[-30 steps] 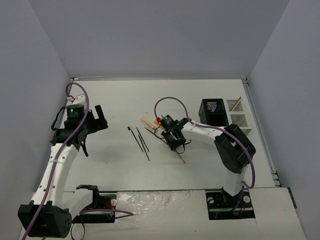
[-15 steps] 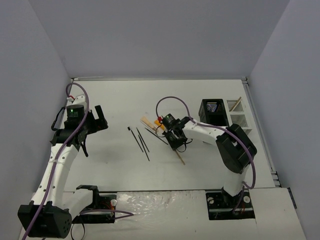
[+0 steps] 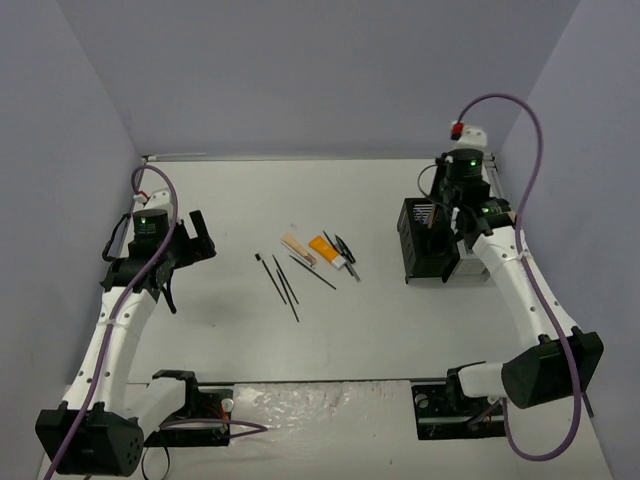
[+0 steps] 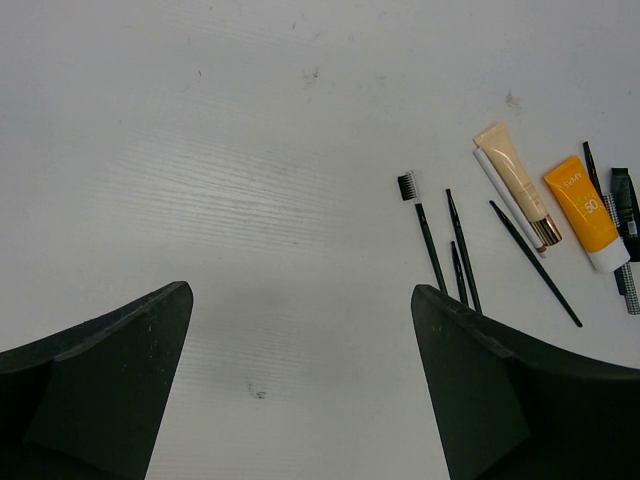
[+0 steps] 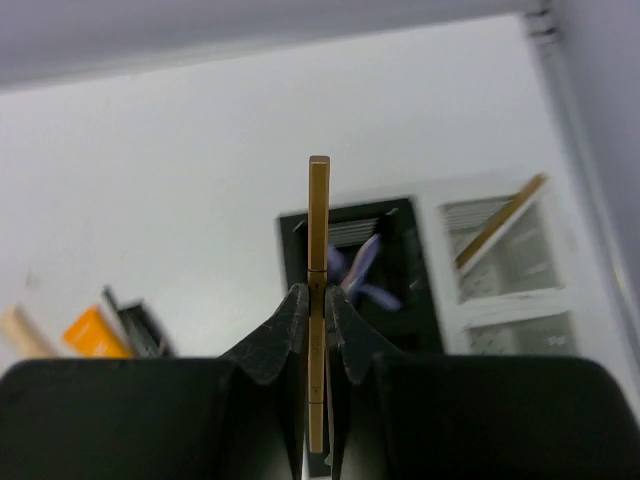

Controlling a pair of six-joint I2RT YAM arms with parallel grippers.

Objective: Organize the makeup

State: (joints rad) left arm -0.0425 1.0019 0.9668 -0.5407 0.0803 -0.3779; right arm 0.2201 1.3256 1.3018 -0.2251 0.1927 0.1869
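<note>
Right wrist: gripper (image 5: 318, 292) around upright stick (image 5: 319, 210)

Left wrist: black makeup items (image 4: 624, 200) at 3 o'clock are being cropped. Right wrist: blurred lavender tool (image 5: 365, 270) is partly hiding behind the gold stick (image 5: 319, 220).

Bare table (image 3: 230, 200) lies open between the left gripper (image 4: 300, 292) and the brushes (image 4: 430, 250); tubes (image 4: 583, 210) crowd right of them. Far right stands the holder (image 3: 420, 262), a lavender tool (image 5: 360, 272) in its black compartment, the right gripper (image 5: 318, 298) holding a stick (image 5: 319, 215) above it.
</note>
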